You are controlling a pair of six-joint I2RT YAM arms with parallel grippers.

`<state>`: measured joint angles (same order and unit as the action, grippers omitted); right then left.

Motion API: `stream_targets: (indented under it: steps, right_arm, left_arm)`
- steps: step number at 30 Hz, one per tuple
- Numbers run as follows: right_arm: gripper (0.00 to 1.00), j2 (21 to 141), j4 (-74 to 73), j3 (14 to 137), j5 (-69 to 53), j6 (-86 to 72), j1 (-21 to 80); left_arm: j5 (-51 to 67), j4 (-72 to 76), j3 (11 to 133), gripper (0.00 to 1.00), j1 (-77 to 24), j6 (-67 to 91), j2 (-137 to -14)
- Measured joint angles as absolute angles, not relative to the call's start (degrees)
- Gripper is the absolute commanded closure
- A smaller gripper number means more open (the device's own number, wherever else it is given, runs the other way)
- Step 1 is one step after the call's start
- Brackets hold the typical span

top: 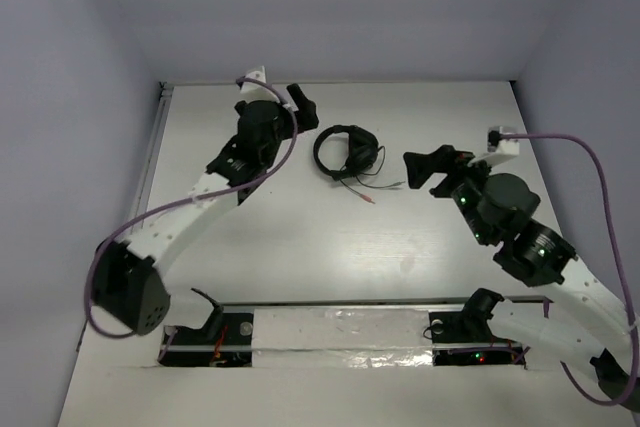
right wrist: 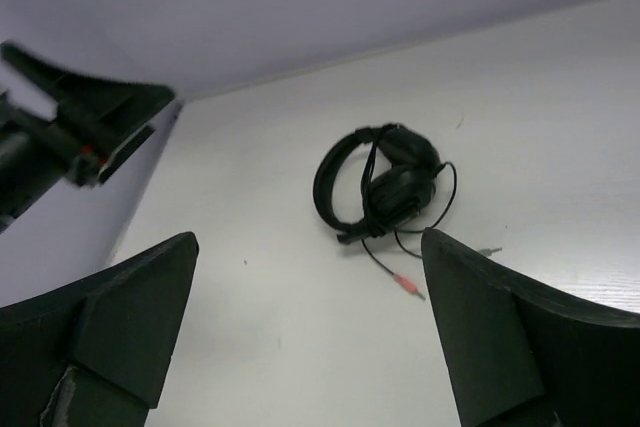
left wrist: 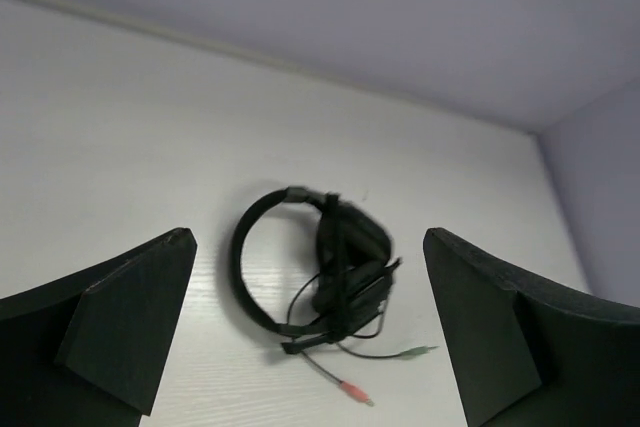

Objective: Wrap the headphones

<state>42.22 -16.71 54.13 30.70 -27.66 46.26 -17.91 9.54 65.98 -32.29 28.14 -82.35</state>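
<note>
Beside headphones (top: 346, 152), left pincer (top: 305, 105), right pincer (top: 426, 173) gape.

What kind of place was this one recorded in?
Probably a lab robot cell: a white table enclosed by plain pale walls, two robot arms bolted at its near edge, headphones laid out between them.

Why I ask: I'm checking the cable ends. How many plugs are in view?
2. The pink plug lies just in front of the headphones, on the side toward the arm bases. The green plug lies further right in the overhead view. None seems hidden.
</note>
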Motion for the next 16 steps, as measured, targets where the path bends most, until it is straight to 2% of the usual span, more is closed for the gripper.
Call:
stream_targets:
  steps: [7,16]
  right_arm:
    - [0.00,32.03,-16.62,56.80,37.47,-24.47,46.26]
    - [0.00,28.27,-16.56,57.25,39.20,-23.79,46.26]
  left_arm:
    - [-17.91,6.35,62.00,0.01,-32.99,27.86,-59.22]
    - [-18.70,-1.74,58.30,0.01,-32.91,25.85,-45.41]
